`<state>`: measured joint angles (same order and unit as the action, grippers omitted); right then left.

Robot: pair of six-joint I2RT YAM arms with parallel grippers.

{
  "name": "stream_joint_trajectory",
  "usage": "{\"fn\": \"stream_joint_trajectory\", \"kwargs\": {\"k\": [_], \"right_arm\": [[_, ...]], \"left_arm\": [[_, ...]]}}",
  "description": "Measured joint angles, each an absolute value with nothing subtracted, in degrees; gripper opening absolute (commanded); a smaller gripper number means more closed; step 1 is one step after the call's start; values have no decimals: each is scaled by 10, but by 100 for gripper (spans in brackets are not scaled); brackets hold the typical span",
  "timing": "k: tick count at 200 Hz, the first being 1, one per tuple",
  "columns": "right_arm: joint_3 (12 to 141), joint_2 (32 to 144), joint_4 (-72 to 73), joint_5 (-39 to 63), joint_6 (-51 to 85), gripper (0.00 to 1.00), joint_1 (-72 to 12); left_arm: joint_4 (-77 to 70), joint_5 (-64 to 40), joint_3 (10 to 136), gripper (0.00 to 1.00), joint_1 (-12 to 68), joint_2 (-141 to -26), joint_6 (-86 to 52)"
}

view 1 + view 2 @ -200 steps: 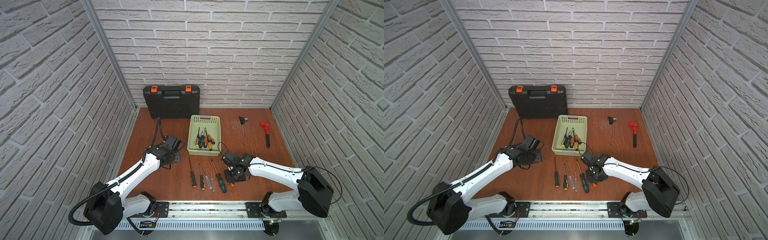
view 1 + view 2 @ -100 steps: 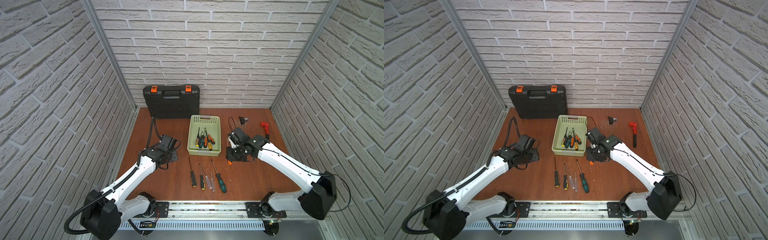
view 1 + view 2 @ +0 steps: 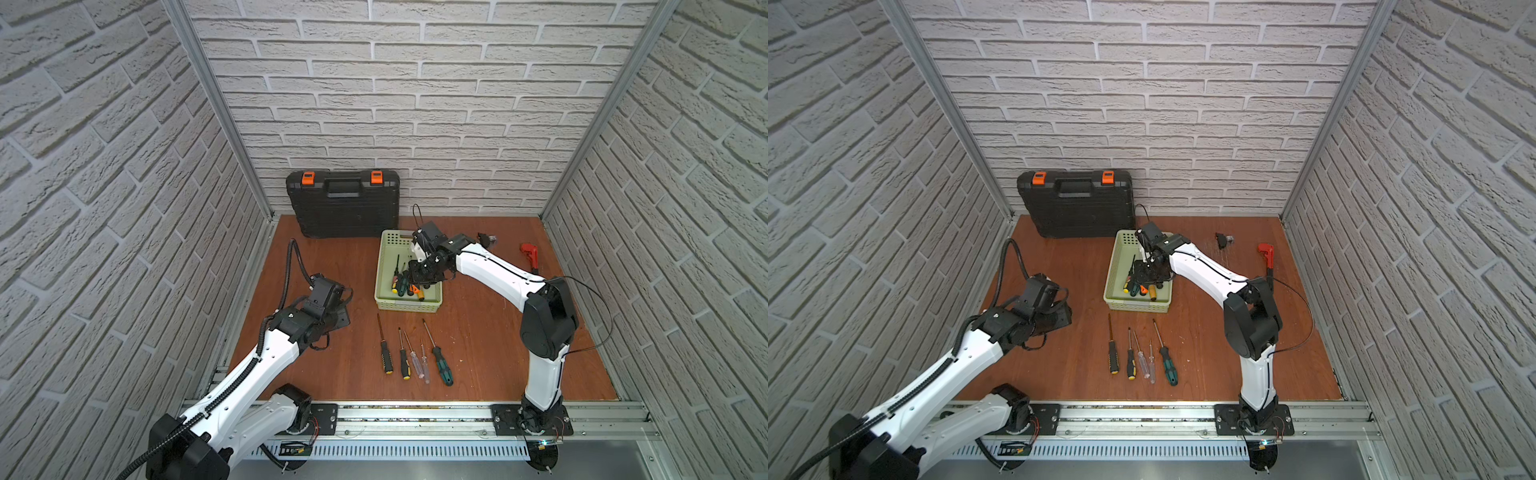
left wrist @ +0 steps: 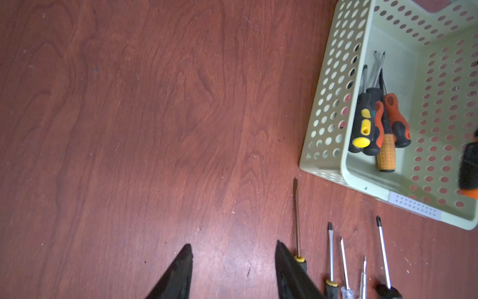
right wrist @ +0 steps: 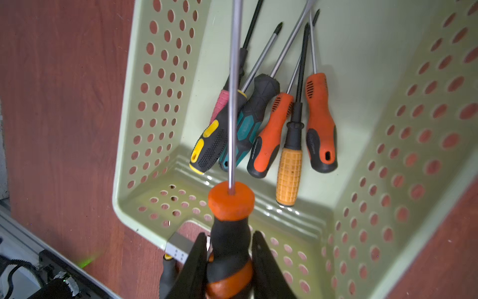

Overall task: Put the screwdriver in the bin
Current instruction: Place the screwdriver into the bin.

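Pinching the black-and-orange handle of a steel-shafted screwdriver [image 5: 231, 207] between the tightly closed jaws of the right gripper [image 5: 229, 234], holding it over the pale green perforated plastic bin [image 5: 160, 77], handle above the bin's front end wall, shaft reaching out over its inside. Lying in that bin, bunched towards one long wall: six loose screwdrivers [image 5: 248, 126] with pink, yellow-black, teal, orange and amber handles. Hanging spread and empty over bare wood off the bin's long side: the left gripper [image 4: 232, 244]. Resting in a row just off the bin's front end: five more screwdrivers [image 3: 404, 363]. Standing behind the bin's back end: a black plastic toolcase with orange latches [image 3: 343, 208].
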<state>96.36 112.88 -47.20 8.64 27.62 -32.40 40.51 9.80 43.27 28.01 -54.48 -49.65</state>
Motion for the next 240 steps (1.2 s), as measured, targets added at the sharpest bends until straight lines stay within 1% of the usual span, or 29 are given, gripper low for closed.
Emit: {"fn": "stream_joint_trajectory", "kwargs": {"k": [57,97,155,178,214,240], "right_arm": [[969,1194,-456,86,281,8,-324],[974,1203,-460,74,280,11,-324],[985,1211,-459,48,274,13,-324],[985,1218,-460,41,270,18,-324],[985,1222,-455,41,263,21,-324],[985,1225,-454,41,260,31,-324]], "left_arm": [[406,101,432,52,276,-543,-496],[406,101,429,52,274,-543,-495],[407,107,433,52,267,-549,-480],[407,106,433,52,267,-549,-481],[407,106,433,52,267,-549,-485],[409,106,433,52,267,-549,-485]]}}
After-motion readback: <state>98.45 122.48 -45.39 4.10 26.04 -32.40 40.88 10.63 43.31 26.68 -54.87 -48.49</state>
